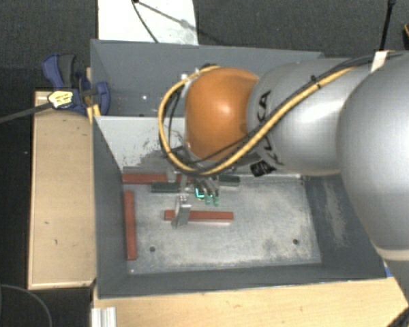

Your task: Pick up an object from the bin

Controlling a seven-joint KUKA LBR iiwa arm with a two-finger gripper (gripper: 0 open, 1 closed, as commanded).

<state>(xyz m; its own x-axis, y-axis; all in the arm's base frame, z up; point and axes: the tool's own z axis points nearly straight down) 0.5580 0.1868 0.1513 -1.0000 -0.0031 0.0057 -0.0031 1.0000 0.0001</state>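
My gripper [183,213] hangs below the orange wrist cover, low in the middle of the bin. Its tip is at the left end of a reddish-brown flat stick [208,216] that lies crosswise on the bin floor. The view does not tell whether the tip touches that stick. A second reddish-brown stick [144,178] lies crosswise just up and to the left of the gripper, near the back wall. Beside it a short dark bar [162,189] lies on the floor, partly hidden by the gripper.
A third reddish-brown stick [130,226] lies lengthwise along the bin's left wall. The arm and its orange cover hide the back middle and right of the bin. Bare floor shows at the front and right.
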